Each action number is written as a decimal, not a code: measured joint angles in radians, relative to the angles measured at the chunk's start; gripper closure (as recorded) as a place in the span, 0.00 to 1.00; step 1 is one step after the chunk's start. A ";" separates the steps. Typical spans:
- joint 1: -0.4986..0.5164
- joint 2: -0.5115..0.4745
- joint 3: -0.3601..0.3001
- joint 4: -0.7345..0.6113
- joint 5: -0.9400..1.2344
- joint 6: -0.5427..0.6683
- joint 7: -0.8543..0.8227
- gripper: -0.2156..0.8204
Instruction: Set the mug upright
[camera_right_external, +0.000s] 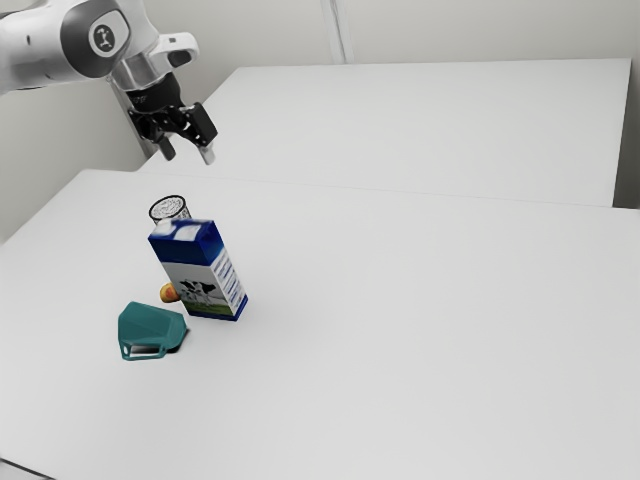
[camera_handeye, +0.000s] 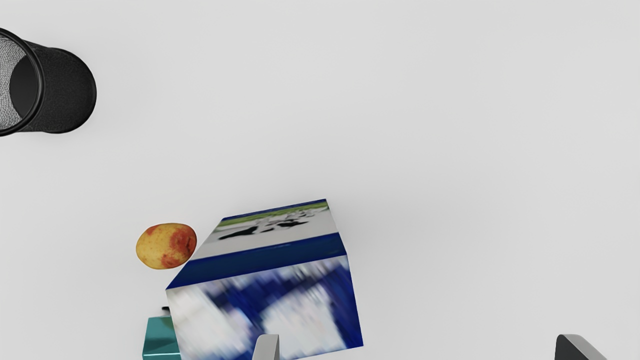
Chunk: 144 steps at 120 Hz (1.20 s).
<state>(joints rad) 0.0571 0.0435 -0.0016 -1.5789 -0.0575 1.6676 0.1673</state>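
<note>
1. The mug (camera_right_external: 152, 324) lies on its side upon the desk (camera_right_external: 420, 320), near the carton (camera_right_external: 204, 278).
2. My claw (camera_right_external: 188, 155) is open, above the desk, and holds nothing.
3. Grasping, turning and standing the mug remain.

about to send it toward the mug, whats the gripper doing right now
Gripper: open, holding nothing, raised above the table.
</note>
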 joint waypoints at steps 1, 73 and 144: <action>0.000 0.000 0.000 0.000 0.000 0.000 0.000 0.21; 0.059 -0.166 0.203 -0.237 -0.311 -0.068 0.060 0.21; 0.328 0.121 0.307 -0.272 -0.533 -0.210 0.394 0.21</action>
<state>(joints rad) 0.3846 0.1643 0.3054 -1.8511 -0.5907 1.4580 0.5610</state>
